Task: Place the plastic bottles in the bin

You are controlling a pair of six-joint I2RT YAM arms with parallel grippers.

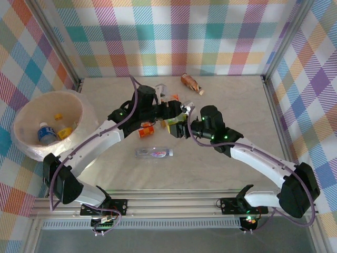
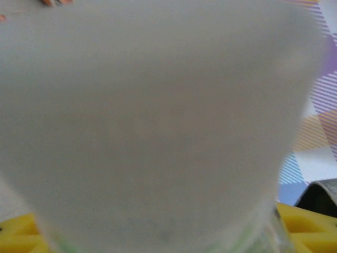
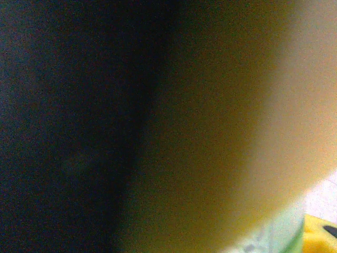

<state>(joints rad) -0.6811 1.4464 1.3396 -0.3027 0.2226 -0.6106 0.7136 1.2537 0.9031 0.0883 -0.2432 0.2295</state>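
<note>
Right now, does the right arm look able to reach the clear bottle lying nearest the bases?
Probably yes: the clear bottle lies apart on open table, with neither arm over it.

The overhead camera looks steeply down from behind the two black-and-white robot arms over the whole pale beige counter. Both wrist cameras, at its middle, sit hard against blurred surfaces: a pale translucent plastic bottle and a yellow-brown blur.

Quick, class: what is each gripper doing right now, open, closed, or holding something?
Left gripper: jaws around a blurred pale bottle; firm grip cannot be told.
Right gripper: cannot be told, view too blurred.
</note>
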